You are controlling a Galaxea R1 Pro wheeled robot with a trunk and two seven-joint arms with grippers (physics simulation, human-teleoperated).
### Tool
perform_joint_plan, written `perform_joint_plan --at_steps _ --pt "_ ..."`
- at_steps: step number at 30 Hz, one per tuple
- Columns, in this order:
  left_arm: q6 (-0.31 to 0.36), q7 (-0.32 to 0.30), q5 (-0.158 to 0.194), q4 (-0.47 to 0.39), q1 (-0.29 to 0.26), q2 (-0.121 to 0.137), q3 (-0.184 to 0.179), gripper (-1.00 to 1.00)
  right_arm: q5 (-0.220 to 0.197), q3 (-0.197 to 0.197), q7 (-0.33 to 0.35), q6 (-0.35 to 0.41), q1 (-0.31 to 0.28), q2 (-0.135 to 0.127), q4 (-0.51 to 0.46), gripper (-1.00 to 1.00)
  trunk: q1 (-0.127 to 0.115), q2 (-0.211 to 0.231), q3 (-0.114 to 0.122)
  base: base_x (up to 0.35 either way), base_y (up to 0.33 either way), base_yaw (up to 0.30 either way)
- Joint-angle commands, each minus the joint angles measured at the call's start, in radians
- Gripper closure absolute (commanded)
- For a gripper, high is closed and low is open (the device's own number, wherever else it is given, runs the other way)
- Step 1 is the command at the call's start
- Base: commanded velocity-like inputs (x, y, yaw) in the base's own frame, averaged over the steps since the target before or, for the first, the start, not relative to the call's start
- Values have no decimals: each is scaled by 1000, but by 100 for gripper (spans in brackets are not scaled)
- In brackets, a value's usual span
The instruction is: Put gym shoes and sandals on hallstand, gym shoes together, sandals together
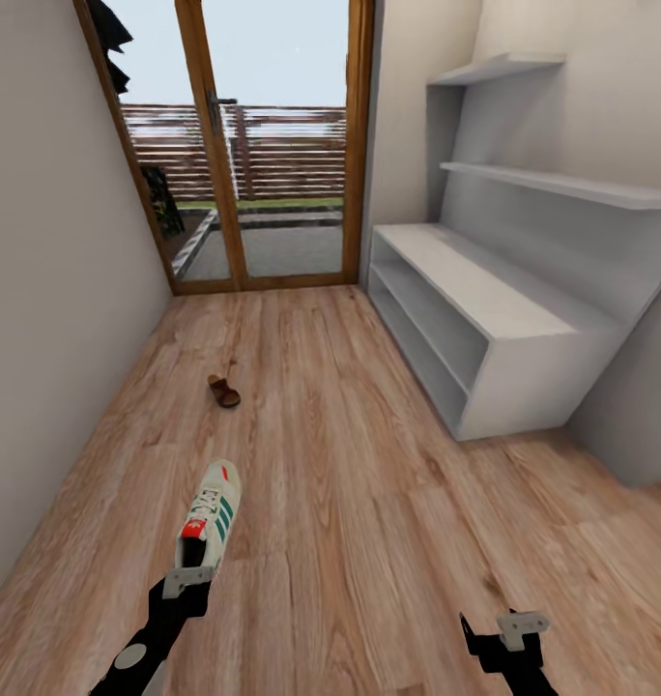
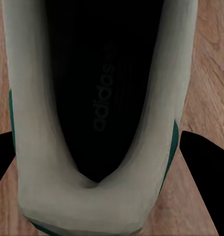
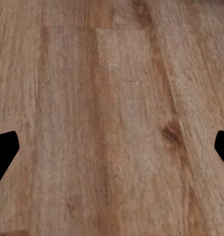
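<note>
Left claw (image 1: 186,582): sitting at the heel of one gym shoe (image 1: 208,527); in the left wrist view its two dark fingers (image 2: 203,172) are flanking the heel collar, spread wide, close to the sides. They are already pressing the shoe.

Gym shoe: held in the left claw above the corridor floor (image 1: 369,503), upright, toe pointing away from the left claw, heel nearest it. The dark insole with its printed logo is facing straight up between the fingers.

Handling, as I judge it: light, with a soft upper that is likely giving under pressure and a firmer heel counter. The padded collar sides look like the best hold, squeezed across the heel, low enough to bite on the stiffer part. Laces and tongue would be slipping.

Right claw (image 1: 500,633): hanging wide open above bare planks, gripping nothing, well to the right of the shoe.

Sandal (image 1: 224,391): lying on the floor well beyond the shoe's toe, small and dark. Probably flat and flexible, so the straps or sole edge are the likelier hold.

Hallstand (image 1: 485,319): standing far ahead and to the right of both claws, its bench top and tiers bearing no shoes.
</note>
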Motion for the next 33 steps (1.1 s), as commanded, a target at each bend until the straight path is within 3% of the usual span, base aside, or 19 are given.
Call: perform_joint_plan --at_steps 1,13,33 --pt "-3 -6 0 1 -1 -1 4 100 7 -5 4 -3 0 0 0 -100 0 0 0 339 0 207" --pt "-3 -7 0 1 -1 -1 4 100 7 -5 4 -3 0 0 0 -100 0 0 13 339 0 189" --pt "-3 -7 0 1 -1 -1 4 100 7 -5 7 -3 0 0 0 -100 0 0 14 339 0 14"
